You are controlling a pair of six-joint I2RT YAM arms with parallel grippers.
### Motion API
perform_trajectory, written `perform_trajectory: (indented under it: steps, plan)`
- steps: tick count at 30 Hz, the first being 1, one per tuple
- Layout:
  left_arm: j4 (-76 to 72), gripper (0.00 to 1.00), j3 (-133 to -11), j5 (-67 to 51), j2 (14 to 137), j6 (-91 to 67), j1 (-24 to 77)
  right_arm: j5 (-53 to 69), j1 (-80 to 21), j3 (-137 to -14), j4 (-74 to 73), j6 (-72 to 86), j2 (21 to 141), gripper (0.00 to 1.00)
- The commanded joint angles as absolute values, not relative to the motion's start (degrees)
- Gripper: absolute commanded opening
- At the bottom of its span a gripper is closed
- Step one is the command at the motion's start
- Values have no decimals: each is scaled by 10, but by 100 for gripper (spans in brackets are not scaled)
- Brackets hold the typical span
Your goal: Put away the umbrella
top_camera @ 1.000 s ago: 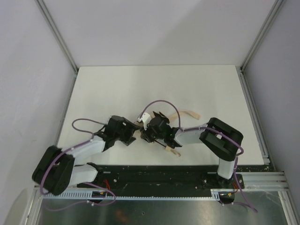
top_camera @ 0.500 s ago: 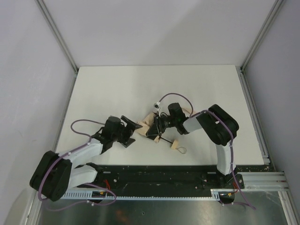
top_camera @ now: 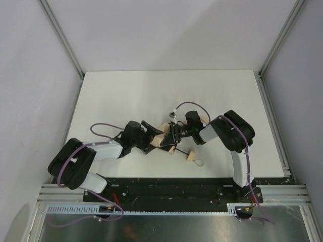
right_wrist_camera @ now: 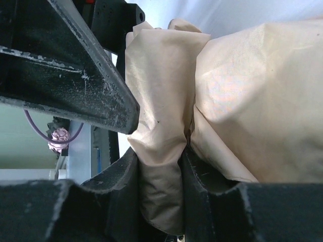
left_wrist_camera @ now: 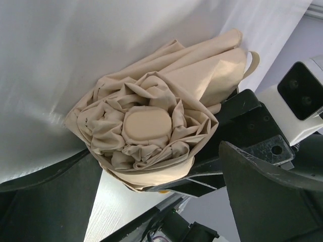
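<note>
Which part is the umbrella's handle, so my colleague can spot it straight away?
On the white table, look near the front edge, just right of centre, in front of the bundled beige umbrella. A thin black shaft runs from it to the handle: a small pale wooden block with a cord loop, the only wooden piece in sight.

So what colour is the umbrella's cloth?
Plain beige-tan. The umbrella shows best in the left wrist view.

white table, tan umbrella held in the right gripper
</note>
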State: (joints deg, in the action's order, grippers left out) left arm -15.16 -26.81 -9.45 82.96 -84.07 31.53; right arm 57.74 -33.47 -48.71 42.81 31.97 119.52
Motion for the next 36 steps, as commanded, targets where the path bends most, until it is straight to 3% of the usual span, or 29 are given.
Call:
perform_trajectory:
  steps: [1,7,10,12,16,20,23,30,36]
  plan:
    - [-150,98,-260,-71,819,-813,325,527,-332,-446,313,318,1232,0]
    - [-149,95,-176,-38,657,-715,291,493,-327,-413,398,363,1172,0]
    - [-146,74,-143,-40,557,-665,271,473,-320,-399,439,391,1148,0]
    - [-145,65,-133,-41,512,-628,267,463,-311,-377,509,427,1140,0]
    - [-146,64,-132,-49,482,-596,263,461,-293,-359,628,510,1141,0]
    - [-156,73,-153,-73,512,-578,258,459,-275,-358,643,536,1134,0]
    - [-186,74,-184,-120,576,-556,255,453,-264,-357,614,517,1116,0]
    - [-232,67,-252,-154,727,-498,262,451,-253,-358,561,475,1098,0]
    - [-235,47,-304,-90,816,-463,310,447,-253,-359,533,452,1088,0]
